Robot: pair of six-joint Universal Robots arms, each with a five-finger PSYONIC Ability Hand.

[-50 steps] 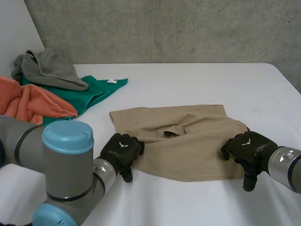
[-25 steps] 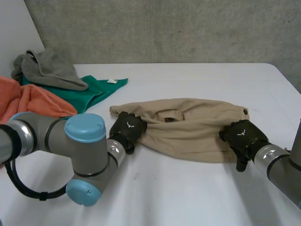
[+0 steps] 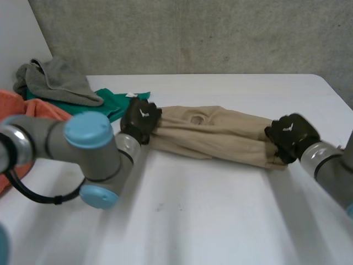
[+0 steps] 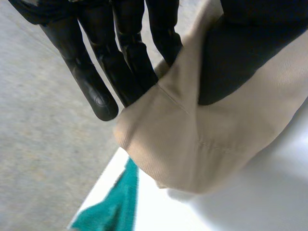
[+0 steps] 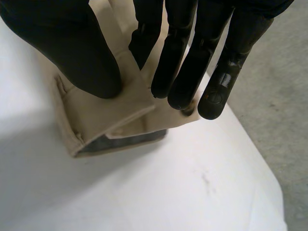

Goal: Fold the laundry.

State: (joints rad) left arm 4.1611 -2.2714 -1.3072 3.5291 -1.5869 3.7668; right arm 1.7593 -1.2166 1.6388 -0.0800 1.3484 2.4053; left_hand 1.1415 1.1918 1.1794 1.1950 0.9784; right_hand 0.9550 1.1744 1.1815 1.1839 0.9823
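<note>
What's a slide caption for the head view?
Left hand and right hand pinch opposite ends of folded tan shorts on the white table.

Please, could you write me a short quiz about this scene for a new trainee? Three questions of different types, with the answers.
1. True or false: the left hand and the right hand each pinch one end of the tan shorts.
2. Besides the shorts, which cloth lies nearest the left hand? A grey, B green, C orange.
3. Fill in: the table under the shorts is ___.
Key: 1 true; 2 B, the green cloth; 3 white.
</note>
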